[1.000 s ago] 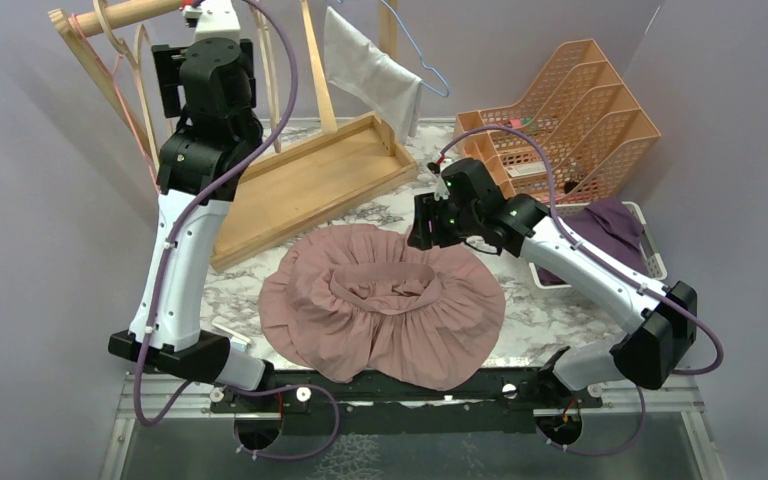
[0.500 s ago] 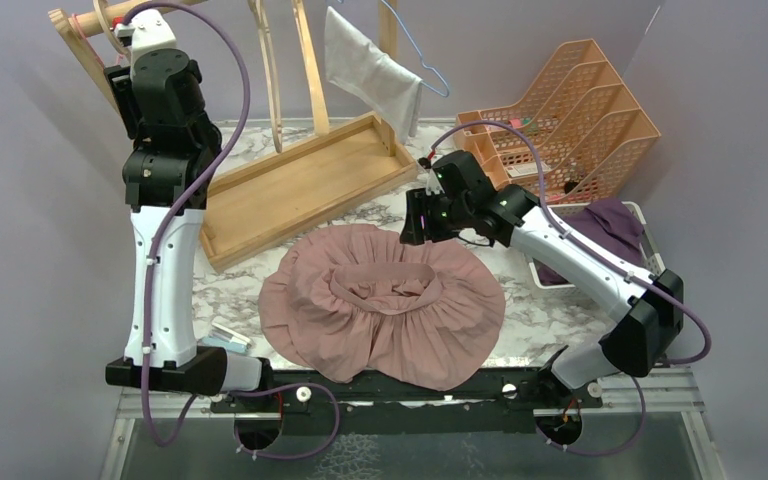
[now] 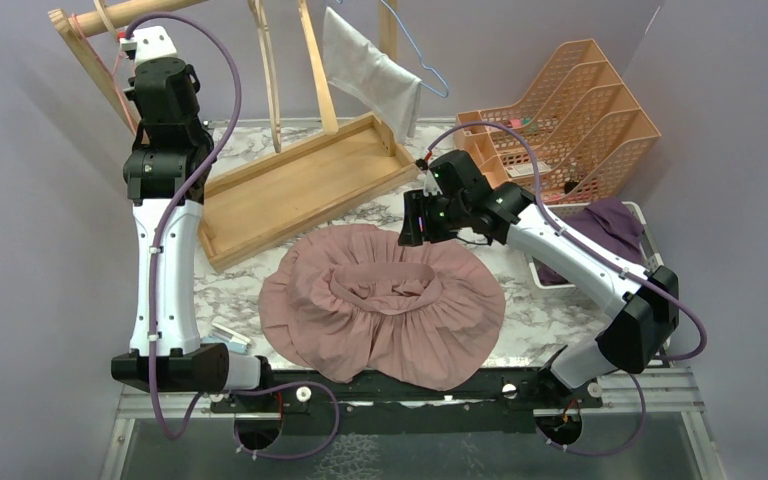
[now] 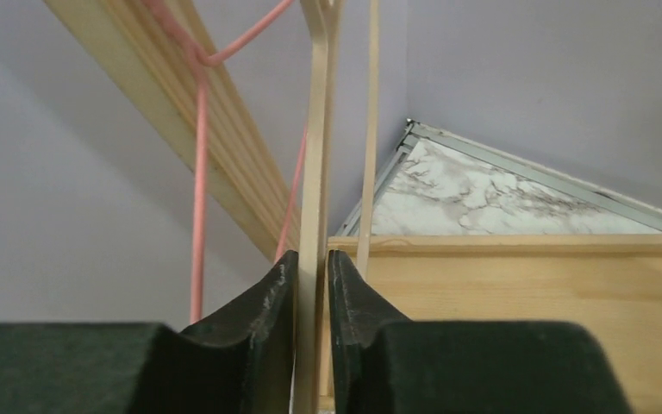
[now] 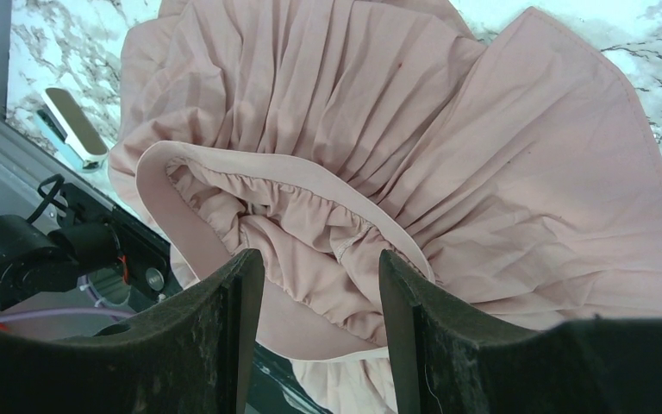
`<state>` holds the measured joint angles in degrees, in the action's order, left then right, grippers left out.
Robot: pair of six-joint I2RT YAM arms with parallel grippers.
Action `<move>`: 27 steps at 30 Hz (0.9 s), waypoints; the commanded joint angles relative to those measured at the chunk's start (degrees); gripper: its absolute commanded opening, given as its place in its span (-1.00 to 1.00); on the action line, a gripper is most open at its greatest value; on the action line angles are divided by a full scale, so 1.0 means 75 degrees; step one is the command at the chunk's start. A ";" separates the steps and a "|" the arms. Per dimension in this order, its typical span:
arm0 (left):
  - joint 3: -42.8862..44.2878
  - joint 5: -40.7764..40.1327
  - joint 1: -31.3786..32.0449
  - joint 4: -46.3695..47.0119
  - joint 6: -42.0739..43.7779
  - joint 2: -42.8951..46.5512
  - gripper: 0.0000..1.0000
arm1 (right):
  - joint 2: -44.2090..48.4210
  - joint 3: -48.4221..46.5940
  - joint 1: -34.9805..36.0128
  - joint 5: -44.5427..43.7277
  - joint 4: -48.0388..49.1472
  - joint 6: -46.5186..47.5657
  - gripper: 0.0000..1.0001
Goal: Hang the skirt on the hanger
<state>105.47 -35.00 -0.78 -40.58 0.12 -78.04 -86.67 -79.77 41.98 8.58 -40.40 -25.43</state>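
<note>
Now my left gripper is clamped on the wooden hanger at the rack.
My right gripper hangs with jaws apart over the skirt, which lies spread on the table; lifting and hanging it remain.

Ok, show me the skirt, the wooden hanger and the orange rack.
skirt [image 3: 390, 335]: top external view, on the front pleats.
wooden hanger [image 4: 314, 172]: left wrist view, on its thin upright strip.
orange rack [image 3: 580, 100]: top external view, on its slatted dividers.
</note>
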 commanded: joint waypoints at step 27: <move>0.1466 0.3608 -0.0019 -0.0274 -0.0530 -0.0264 -1.00 | 0.0534 0.0168 -0.0019 -0.0359 0.0015 -0.0199 0.12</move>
<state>112.36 -10.15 -0.75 -43.05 -2.85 -81.62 -85.03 -79.31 41.98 7.31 -40.38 -25.78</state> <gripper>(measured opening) 0.072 0.560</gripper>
